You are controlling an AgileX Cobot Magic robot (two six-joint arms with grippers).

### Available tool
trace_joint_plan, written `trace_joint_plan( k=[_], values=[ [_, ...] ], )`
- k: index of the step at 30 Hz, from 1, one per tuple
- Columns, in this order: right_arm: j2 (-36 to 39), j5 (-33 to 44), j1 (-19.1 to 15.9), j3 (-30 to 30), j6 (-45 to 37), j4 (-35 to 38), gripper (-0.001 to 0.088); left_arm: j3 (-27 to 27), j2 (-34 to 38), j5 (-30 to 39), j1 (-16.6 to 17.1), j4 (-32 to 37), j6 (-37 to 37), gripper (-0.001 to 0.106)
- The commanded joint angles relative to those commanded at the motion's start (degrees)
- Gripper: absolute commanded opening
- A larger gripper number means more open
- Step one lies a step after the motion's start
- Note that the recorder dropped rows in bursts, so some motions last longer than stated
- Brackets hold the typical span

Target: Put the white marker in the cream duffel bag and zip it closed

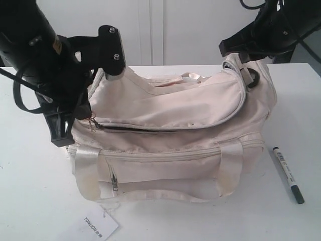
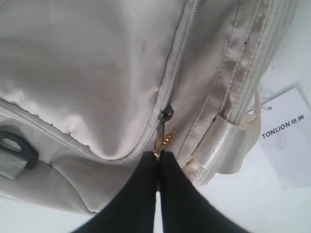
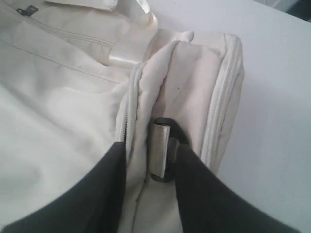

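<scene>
- Evidently the packing has not begun: the white marker [image 1: 287,172] lies on the table [image 1: 30,201] near the right end of the cream duffel bag [image 1: 170,110], outside it and touched by neither arm.
- The bag sits in the middle of the table, front side to the exterior camera. A thin dark slit shows along its main zipper line toward the left; how far the zipper is open I cannot tell.
- The left end effector [image 2: 158,160] is closed, its fingers pinching the gold zipper pull [image 2: 164,140] at the bag's left end.
- The right end effector [image 3: 150,148] stands with its jaws apart, straddling the fold at the bag's right end. The webbing tab [image 3: 159,148] and black ring [image 3: 177,136] sit between the fingers, and it does not appear to clamp anything.
- The step in hand looks like working the main zipper so the mouth gapes, with the right arm placed to steady the far end.
- The next move, as I judge it, calls for drawing the pull along the zipper until the opening is wide enough. The right arm must then leave the bag and reach for the marker, which lies on its side of the table.
- After the drop, the pull has to run the whole way back to close the bag.
- Count:
  - one duffel bag
  - one marker
  - two end effectors
  - one gold pull
  - two webbing handles [image 1: 228,170] in sight, one front and one rear
  - one black ring at the right end
  - one TONLION tag [image 1: 98,226] lying on the table in front
</scene>
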Motion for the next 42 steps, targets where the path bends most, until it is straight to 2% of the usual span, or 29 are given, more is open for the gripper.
trace_joint_plan(
  k=[5,11,13,15,19,27,31,35,37,38,42],
  values=[
    [0.0,-0.2,0.0,0.9,-13.4,10.4,0.0154,0.0,-0.8,-0.6,0.0,0.7,0.0,0.0],
    [0.0,-0.1,0.0,5.9,-39.2,28.8,0.0,0.0,-0.9,-0.3,0.0,1.2,0.0,0.0],
    [0.0,0.3,0.0,7.1,-45.2,33.2,0.0,0.0,-0.9,-0.3,0.0,1.2,0.0,0.0],
    [0.0,0.5,0.0,7.7,-47.7,36.0,0.0,0.0,-0.9,-0.3,0.0,1.2,0.3,0.0],
    [0.1,-0.8,0.0,8.0,-48.1,41.4,0.0,0.0,-0.9,-0.4,0.0,2.0,0.2,0.0],
    [0.1,-4.0,0.2,8.1,-48.6,45.2,0.0,0.0,-1.8,-0.4,0.0,4.7,0.2,0.0],
    [0.1,-1.6,0.9,8.1,-58.9,48.7,0.0,-0.1,-3.1,-0.6,0.0,4.8,0.2,0.0],
    [0.1,-2.0,3.2,8.1,-63.6,48.7,0.0002,-0.1,-4.1,-1.1,0.0,4.9,0.2,0.0],
    [0.1,-2.1,5.2,8.1,-66.2,48.7,0.0053,-0.1,-4.4,-1.5,0.0,4.9,0.2,0.0],
    [0.1,-2.0,6.5,8.1,-67.0,48.0,0.0114,-0.1,-4.4,-1.5,0.0,4.9,0.2,0.0],
    [0.1,-1.9,9.3,8.6,-69.4,44.0,0.0266,-0.1,-4.4,-1.5,0.0,4.9,0.2,0.0]
  ],
)
